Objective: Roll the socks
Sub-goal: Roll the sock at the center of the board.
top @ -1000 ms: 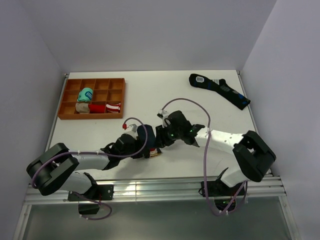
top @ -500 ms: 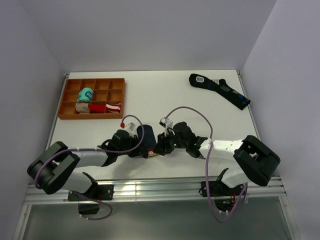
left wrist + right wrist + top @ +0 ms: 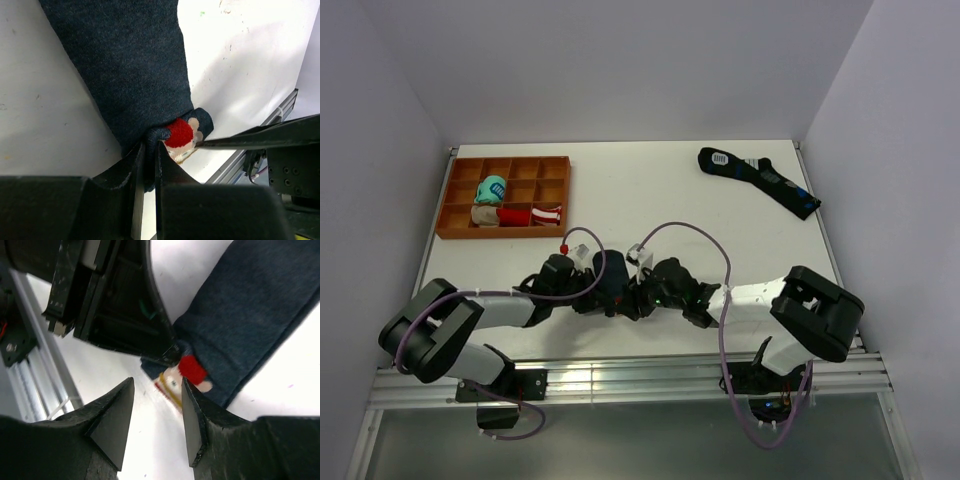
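Near the front edge of the white table (image 3: 650, 190), between the two wrists, the socks (image 3: 613, 287): a dark navy pair, flat on the surface, with a small red, white and yellow patch (image 3: 181, 136) at the end nearer to the rail. Nipped at that end by the left gripper (image 3: 148, 150), jaws almost together with only a fold of navy cloth between them, the rest of the cloth spreading away flat in the left wrist view. Facing it from the other side, the right gripper (image 3: 158, 386), jaws standing apart and holding nothing, bare table in the gap, the patch just in front of the fingertips (image 3: 122, 400) and, as far as can be seen, not touching them. In the right wrist view, the tip of a left finger pressed on the sock edge right beside the red part of the patch. From above, both grippers low and very close to each other, the patch end of the pair mostly hidden by them, most of the navy cloth in view. Well apart from all this, at the back left, an orange tray (image 3: 500, 233) with compartments, holding a teal bundle (image 3: 492, 188), a beige bundle (image 3: 485, 214) and a red-and-white bundle (image 3: 535, 214); at the back right, a longer dark sock (image 3: 760, 180) with blue marks and a white mark, lying flat.
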Action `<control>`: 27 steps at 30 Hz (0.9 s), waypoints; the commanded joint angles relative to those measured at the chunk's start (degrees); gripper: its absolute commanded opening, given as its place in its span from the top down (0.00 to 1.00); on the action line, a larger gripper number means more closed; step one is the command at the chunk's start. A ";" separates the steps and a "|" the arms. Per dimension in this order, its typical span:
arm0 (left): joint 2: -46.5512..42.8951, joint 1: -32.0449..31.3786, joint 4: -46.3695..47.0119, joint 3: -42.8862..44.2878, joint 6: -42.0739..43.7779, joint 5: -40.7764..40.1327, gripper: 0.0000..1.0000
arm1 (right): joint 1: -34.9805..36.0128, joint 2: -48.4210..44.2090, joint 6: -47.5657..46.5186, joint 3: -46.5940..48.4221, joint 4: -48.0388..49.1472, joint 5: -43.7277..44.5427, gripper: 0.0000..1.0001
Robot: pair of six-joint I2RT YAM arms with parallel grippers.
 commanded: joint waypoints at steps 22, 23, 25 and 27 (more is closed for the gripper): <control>6.92 5.38 -8.64 -1.45 2.30 7.41 1.00 | 5.74 2.06 -4.28 0.47 3.09 11.29 0.47; 6.84 5.64 -8.73 -1.53 2.30 7.50 1.00 | 6.01 2.33 -4.28 0.55 3.00 11.99 0.46; 6.92 5.64 -8.99 -1.36 2.30 7.41 1.00 | 6.54 2.68 -4.37 0.56 2.56 14.10 0.46; 6.40 5.82 -10.13 -1.01 2.30 6.80 1.00 | 7.06 2.86 -4.54 0.38 2.65 15.76 0.44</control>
